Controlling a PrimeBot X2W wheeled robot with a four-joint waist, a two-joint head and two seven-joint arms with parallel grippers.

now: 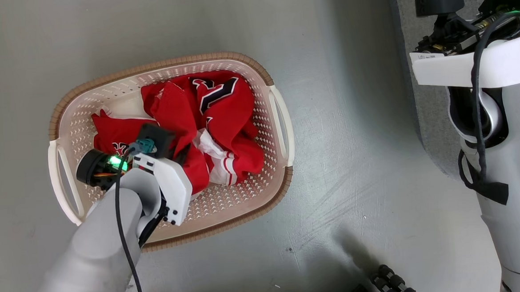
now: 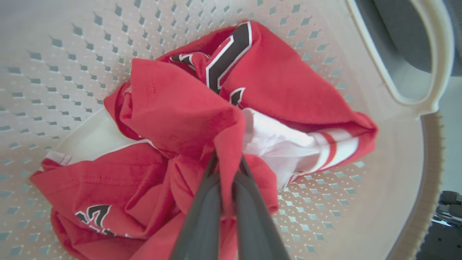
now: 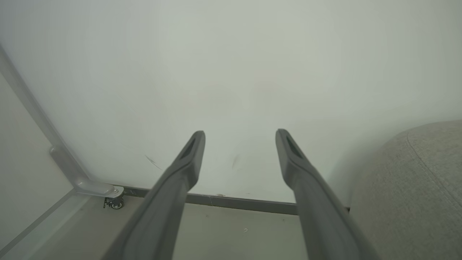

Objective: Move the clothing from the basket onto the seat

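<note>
Clothing [image 1: 216, 121] is lying crumpled in a heap inside the basket [image 1: 162, 63], which is standing on the grey floor [image 1: 353, 150]. The heap is showing red cloth, white trim with red stripes, and parts of black-and-white numerals. The left gripper [image 2: 228, 164] is reaching down into the basket from the lower left of the head view. Its two dark fingers [image 2: 202, 216] are pressing together on a raised fold of red cloth near the middle of the heap, and the fold is running up between them. The rest of the cloth is resting on the basket's perforated bottom. The right gripper [image 3: 240, 135] is hanging well apart from the basket, its fingers spread wide and empty, pointing toward a pale wall [image 3: 231, 65]. The seat [image 3: 418, 187], grey with a rounded corner and a stitched seam, is showing at the right edge of the right wrist view, near that gripper.
</note>
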